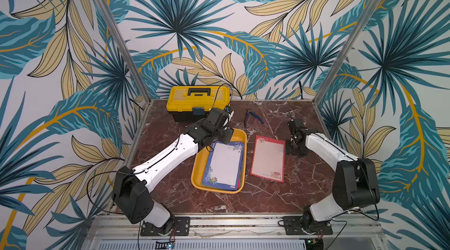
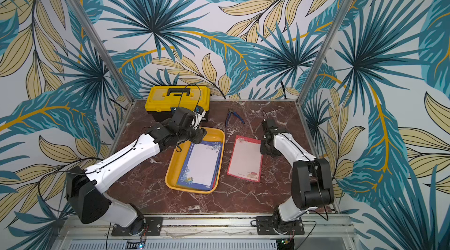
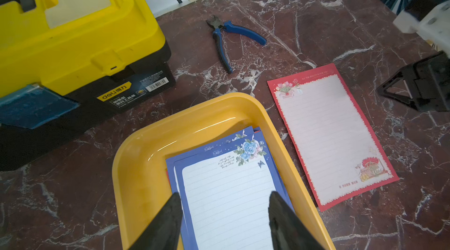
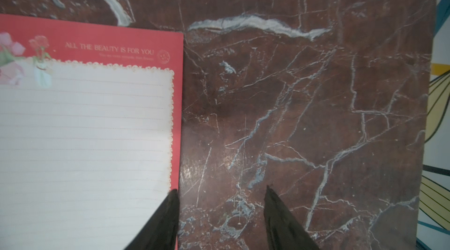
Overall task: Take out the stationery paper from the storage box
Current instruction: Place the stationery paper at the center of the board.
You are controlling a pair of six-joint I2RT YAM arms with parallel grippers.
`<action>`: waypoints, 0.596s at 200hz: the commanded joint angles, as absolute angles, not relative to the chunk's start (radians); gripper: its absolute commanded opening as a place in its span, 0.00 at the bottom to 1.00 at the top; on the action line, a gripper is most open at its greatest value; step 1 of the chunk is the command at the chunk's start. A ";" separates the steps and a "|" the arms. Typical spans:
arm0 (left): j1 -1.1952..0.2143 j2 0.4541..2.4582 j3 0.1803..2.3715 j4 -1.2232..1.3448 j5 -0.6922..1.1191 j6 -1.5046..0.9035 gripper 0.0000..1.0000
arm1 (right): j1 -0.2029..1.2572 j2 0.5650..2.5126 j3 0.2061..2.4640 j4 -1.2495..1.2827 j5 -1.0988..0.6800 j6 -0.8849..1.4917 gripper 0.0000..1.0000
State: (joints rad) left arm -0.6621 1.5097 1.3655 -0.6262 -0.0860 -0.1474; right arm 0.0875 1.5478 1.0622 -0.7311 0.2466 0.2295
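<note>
The stationery paper (image 1: 224, 163) is split. One red-bordered sheet (image 1: 267, 158) lies flat on the counter (image 1: 219, 202) just beside the storage box (image 1: 196, 175). A blue floral stack (image 3: 226, 183), with other colours showing at its edges, sits inside the box. I judge the job barely begun: one sheet out, several left. My right gripper (image 4: 221, 189) is released, jaws apart and empty, one finger at the red sheet's edge. My left gripper (image 3: 224, 195) is spread too, holding nothing, poised over the top blue sheet, which I judge comes next.
</note>
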 commanded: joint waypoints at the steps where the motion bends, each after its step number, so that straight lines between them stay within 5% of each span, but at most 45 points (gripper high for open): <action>1: -0.654 1.523 1.387 -0.677 -0.109 -0.167 0.58 | 0.088 1.475 1.056 -0.751 0.264 0.259 0.57; 119: -0.498 1.577 1.279 -0.708 0.113 -0.333 0.56 | 0.460 1.549 1.117 -0.608 -0.071 0.431 0.44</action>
